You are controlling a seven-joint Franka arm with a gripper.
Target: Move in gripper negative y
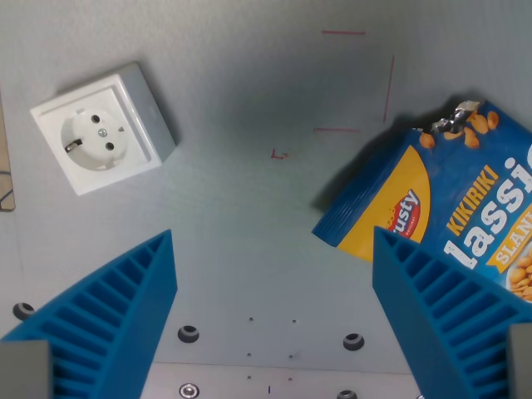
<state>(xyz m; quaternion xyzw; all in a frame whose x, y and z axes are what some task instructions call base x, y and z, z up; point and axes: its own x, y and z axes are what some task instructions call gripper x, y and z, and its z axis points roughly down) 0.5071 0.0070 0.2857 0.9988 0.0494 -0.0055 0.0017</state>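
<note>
The gripper (274,320) is seen from above in the wrist view, with its two blue ribbed fingers (116,316) spread wide at the bottom of the frame, one at seven o'clock and one at five o'clock. Nothing is held between them; only bare grey tabletop (249,208) is seen in the gap. One snack bag (453,212), blue and yellow with printed nuts, is laid flat at three o'clock, its lower part hidden behind the finger on the wrist view's right. One white socket (104,129) is set at ten o'clock, well apart from the bag and the fingers. Four thin red marks (343,33) are drawn on the tabletop around one o'clock. Three dark holes (189,334) are counted near six o'clock.
</note>
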